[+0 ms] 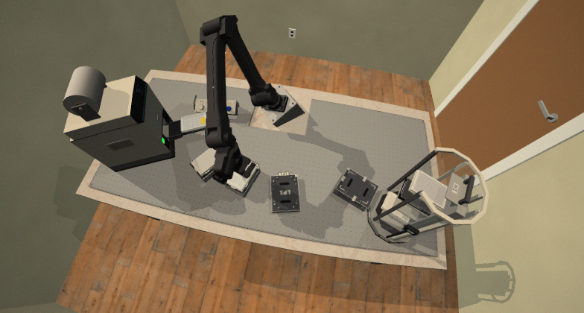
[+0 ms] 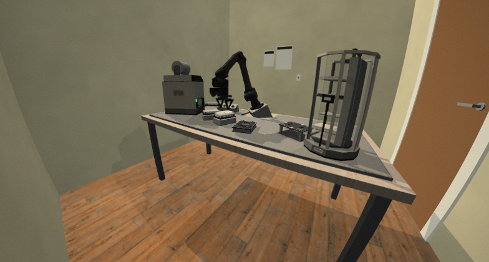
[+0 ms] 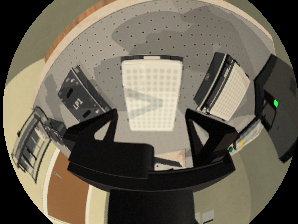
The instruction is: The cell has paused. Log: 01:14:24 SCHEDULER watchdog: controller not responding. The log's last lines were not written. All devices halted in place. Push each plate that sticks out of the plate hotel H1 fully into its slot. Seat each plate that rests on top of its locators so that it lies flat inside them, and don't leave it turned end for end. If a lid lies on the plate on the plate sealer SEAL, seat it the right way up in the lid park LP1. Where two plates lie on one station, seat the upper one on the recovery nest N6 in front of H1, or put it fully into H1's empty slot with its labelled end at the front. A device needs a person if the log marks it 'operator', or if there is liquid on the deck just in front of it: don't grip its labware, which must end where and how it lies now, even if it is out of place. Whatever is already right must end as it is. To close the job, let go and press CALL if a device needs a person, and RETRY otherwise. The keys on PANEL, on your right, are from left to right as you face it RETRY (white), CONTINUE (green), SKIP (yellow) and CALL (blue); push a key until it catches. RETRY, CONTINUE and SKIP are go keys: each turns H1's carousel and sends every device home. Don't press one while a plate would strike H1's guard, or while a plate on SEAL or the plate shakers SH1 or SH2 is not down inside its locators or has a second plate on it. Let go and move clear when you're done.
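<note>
My gripper (image 3: 151, 112) (image 2: 224, 101) is open and empty. It hangs straight above a white well plate (image 3: 152, 92) (image 1: 242, 180) (image 2: 224, 115) on the right-hand shaker, a short way over it. A second white plate (image 3: 226, 92) (image 1: 202, 162) (image 2: 209, 111) lies on the left-hand shaker beside it. Another plate (image 1: 192, 122) with a yellow end label lies on the tray of the sealer (image 1: 118, 130) (image 2: 181, 93). The lid park LP1 (image 1: 284, 192) (image 3: 80, 96) (image 2: 244, 127) and the nest N6 (image 1: 355, 188) (image 2: 292, 126) are bare. The plate hotel H1 (image 1: 427, 197) (image 2: 342, 102) holds plates; one white plate (image 1: 388, 202) shows low at its front.
The key panel (image 1: 232, 107) stands behind the arm near its base (image 1: 278, 106), partly hidden. The sealer is a tall box to the left of the shakers. H1's cage stands tall at the table's right end.
</note>
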`<action>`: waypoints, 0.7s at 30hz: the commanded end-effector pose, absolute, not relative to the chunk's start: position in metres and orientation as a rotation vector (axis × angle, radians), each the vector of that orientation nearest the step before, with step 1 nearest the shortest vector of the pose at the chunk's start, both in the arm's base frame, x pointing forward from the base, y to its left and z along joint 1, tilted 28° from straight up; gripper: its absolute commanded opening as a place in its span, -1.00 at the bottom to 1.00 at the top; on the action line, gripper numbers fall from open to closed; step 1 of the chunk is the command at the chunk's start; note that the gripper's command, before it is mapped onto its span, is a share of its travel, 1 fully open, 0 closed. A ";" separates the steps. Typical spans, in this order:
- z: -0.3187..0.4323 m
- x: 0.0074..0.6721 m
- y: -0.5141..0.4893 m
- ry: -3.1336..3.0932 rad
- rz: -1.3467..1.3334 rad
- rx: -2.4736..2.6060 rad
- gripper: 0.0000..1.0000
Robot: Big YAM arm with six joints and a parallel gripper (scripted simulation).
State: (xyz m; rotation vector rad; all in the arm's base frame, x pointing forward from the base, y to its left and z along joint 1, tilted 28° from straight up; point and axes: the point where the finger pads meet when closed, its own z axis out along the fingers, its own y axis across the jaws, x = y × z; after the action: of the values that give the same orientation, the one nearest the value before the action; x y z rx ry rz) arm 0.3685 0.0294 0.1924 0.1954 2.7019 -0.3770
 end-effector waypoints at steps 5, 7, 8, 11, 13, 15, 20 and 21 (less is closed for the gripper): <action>0.178 0.375 0.022 2.711 -0.384 0.202 1.00; 0.176 0.376 0.021 2.711 -0.384 0.202 1.00; 0.174 0.376 0.021 2.711 -0.384 0.202 1.00; 0.171 0.377 0.020 2.711 -0.384 0.202 1.00; 0.168 0.378 0.019 2.711 -0.384 0.202 1.00; 0.166 0.379 0.018 2.711 -0.384 0.202 1.00; 0.162 0.380 0.017 2.711 -0.384 0.202 1.00; 0.161 0.381 0.016 2.711 -0.384 0.202 1.00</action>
State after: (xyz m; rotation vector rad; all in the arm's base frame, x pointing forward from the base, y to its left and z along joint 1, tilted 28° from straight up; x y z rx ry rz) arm 0.3767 0.0227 0.1713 0.1930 2.7030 -0.3778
